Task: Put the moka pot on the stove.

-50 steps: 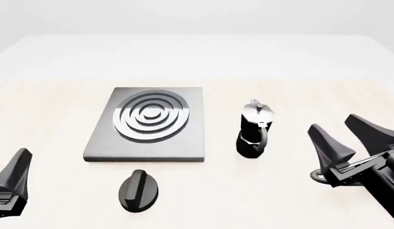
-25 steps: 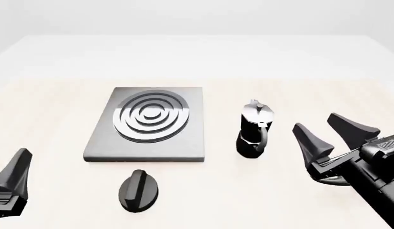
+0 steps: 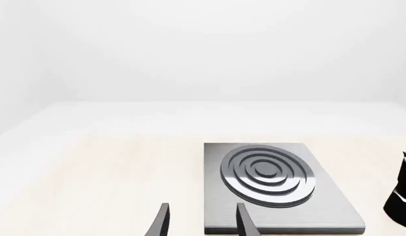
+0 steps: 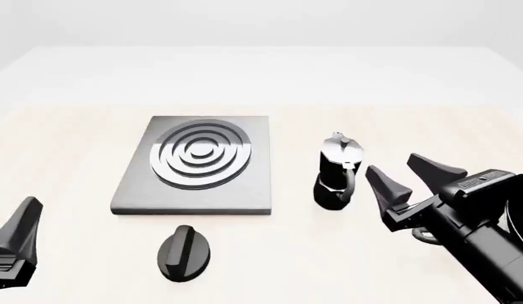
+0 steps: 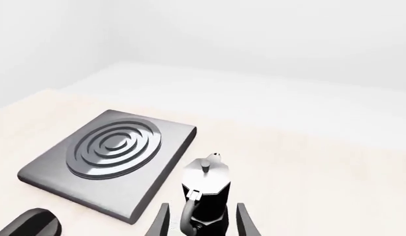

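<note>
Right pincer (image 4: 406,174) spread wide, empty, beside upright moka pot (image 4: 337,170), left pincer (image 3: 201,220) apart, empty

We had the moka pot (image 4: 337,171) standing upright on the table (image 4: 430,120), just right of the stove (image 4: 196,164) (not touching it). Our right gripper (image 4: 407,178) sat close beside the pot's handle, fingers spread. The left gripper (image 4: 16,244) stayed out near the bottom-left corner, with a black dial knob (image 4: 183,253) in front of the stove.
</note>
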Robot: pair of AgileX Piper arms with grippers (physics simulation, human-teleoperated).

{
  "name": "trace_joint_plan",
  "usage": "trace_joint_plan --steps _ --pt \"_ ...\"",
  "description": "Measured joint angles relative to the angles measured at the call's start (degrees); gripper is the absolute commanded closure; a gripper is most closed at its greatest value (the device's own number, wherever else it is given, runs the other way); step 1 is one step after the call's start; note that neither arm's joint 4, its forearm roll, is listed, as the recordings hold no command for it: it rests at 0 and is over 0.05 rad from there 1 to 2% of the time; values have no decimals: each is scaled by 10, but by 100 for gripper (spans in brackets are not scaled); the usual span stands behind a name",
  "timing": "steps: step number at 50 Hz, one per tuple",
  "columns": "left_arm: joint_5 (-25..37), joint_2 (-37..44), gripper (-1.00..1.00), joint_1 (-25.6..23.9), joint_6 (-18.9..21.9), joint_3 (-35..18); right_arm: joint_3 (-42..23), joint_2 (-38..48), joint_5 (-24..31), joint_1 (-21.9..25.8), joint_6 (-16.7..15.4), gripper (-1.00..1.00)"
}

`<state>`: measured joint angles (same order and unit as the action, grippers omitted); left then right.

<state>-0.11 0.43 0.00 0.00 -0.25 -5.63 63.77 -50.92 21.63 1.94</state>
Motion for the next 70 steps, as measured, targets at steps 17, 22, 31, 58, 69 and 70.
trace_joint_plan --steps 17,22,31,58,69,70 --pt "0 0 -100 0 0 0 -3 104 -77 5 20 -100" --pt "0 0 -100 0 0 0 -6 131 -93 6 22 -100" --pt "0 0 -100 0 0 0 -15 171 -113 7 25 -100" --pt "0 0 -100 0 0 0 -45 267 -145 14 31 -100" --pt "0 0 -100 0 0 0 -52 299 -158 21 39 -100" --pt "0 0 -100 0 0 0 -52 302 -159 22 40 -100"
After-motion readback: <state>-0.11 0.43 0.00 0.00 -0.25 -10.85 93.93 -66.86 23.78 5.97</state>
